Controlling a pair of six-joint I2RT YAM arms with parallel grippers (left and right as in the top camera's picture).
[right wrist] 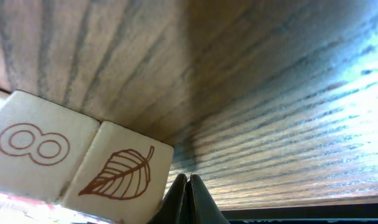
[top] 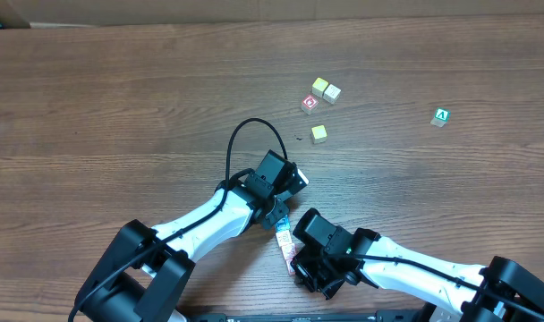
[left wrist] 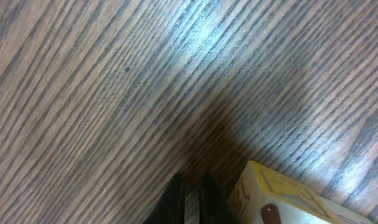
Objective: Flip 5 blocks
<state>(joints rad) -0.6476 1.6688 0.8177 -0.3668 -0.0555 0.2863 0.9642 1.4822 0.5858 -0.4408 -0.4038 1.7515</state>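
A short row of blocks (top: 284,239), pale with teal and pink-red faces, lies on the table between my two grippers. My left gripper (top: 281,217) is at the row's far end, shut and empty. In the left wrist view its fingertips (left wrist: 192,200) rest on the wood just left of a pale block (left wrist: 282,202) with a yellow-edged top and red prints. My right gripper (top: 296,261) is at the near end, also shut and empty. Its tips (right wrist: 189,198) sit right beside a block with a brown leaf print (right wrist: 117,175); a block printed with an 8 (right wrist: 33,146) adjoins it.
Farther back stand two cream cubes (top: 326,89), a red-ring cube (top: 310,104) and a yellowish cube (top: 318,133). A green cube marked A (top: 441,117) sits at the right. A black cable (top: 254,134) loops above the left arm.
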